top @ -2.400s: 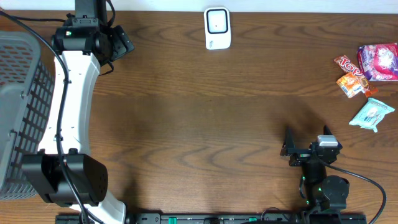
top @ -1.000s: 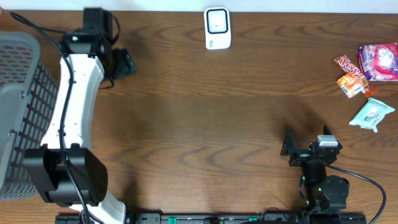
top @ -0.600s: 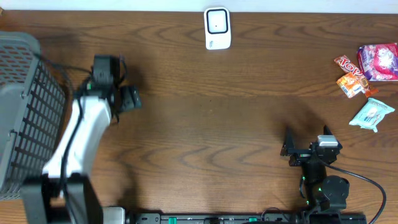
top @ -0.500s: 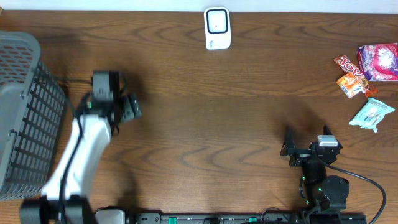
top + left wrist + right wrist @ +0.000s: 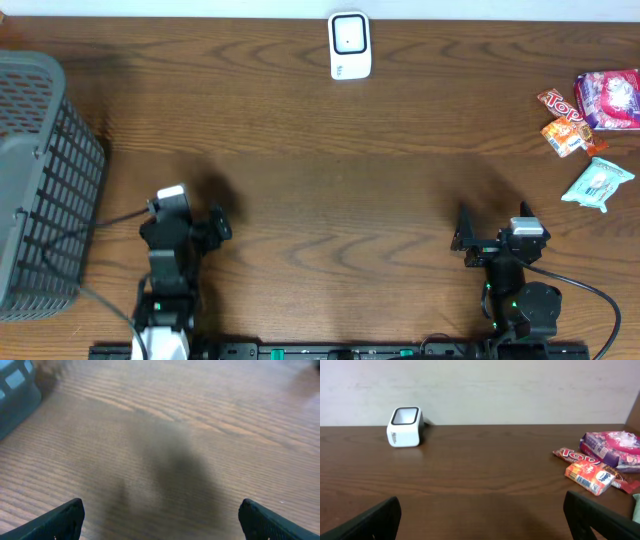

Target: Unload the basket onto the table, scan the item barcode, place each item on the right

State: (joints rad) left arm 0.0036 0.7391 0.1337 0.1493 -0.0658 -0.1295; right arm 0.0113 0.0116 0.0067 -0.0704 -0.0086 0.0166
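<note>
A white barcode scanner (image 5: 349, 45) (image 5: 405, 426) stands at the table's far edge, in the middle. Several snack items lie at the far right: a pink bag (image 5: 608, 98) (image 5: 612, 450), a red bar (image 5: 560, 105) (image 5: 577, 455), an orange packet (image 5: 562, 137) (image 5: 589, 476) and a teal packet (image 5: 597, 185). My right gripper (image 5: 490, 240) (image 5: 482, 517) rests open near the front right edge, facing the scanner, with nothing between its fingers. My left gripper (image 5: 192, 228) (image 5: 161, 520) sits open and empty at the front left, over bare wood.
A grey mesh basket (image 5: 40, 180) (image 5: 15, 390) stands at the left edge of the table, just left of my left arm. A pale wall runs behind the scanner.
My left arm has drawn back from the far left of the table, beside the basket, to the front left edge. The right arm and the items have not moved.
</note>
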